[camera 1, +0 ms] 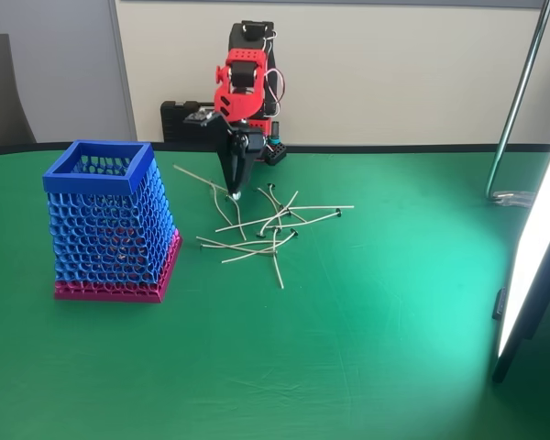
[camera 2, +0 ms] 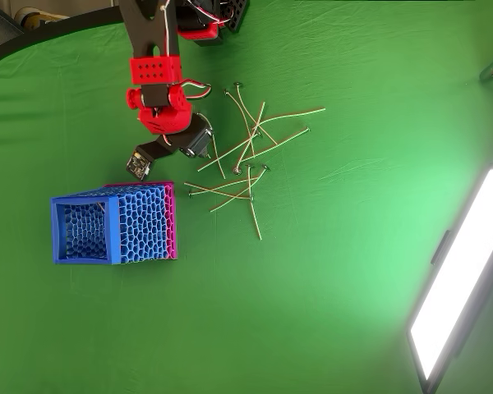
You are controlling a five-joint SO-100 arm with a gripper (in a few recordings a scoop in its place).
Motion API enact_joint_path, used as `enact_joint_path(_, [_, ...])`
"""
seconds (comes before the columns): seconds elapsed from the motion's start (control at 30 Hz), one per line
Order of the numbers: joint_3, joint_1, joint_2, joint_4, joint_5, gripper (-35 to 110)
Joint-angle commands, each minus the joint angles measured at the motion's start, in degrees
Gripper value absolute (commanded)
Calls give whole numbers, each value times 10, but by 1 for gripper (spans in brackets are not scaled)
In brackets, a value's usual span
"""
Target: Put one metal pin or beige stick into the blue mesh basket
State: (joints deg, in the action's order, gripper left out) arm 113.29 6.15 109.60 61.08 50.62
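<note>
Picking a stick
Claw (camera 1: 235,194) tips are shut above the beige sticks (camera 1: 257,227) on table (camera 1: 367,302), whether pinching one cannot be told; blue mesh basket (camera 1: 101,165) waits beside.

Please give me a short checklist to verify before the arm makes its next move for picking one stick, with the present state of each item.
1. Tool tip is just above the beige sticks, at the pile's left edge in the fixed view: ok.
2. A stick is between the fingers: cannot tell, too thin to see.
3. Tool open or shut: shut.
4. Blue mesh basket stands upright on the green table: ok.
5. Basket opening is unobstructed, seen in the overhead view: ok.
6. Basket stands apart from the sticks, left of the pile: ok.
</note>
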Motion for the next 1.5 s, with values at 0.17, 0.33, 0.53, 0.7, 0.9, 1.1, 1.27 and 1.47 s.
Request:
enact_joint_path(0.17, [-149,-1,41,98,-40,1])
enact_joint_path(0.33, [-247,14,47,167,-64,1])
enact_joint_path(0.53, [-360,44,51,229,-78,1])
enact_joint_path(0.7, [-439,71,42,236,-89,1])
enact_joint_path(0.9, [-528,113,26,255,-104,1])
enact_joint_path(1.1, [-599,167,-3,256,-111,1])
enact_joint_path(1.27, [-642,207,-41,243,-114,1])
enact_joint_path(1.47, [-678,248,-104,192,-127,1])
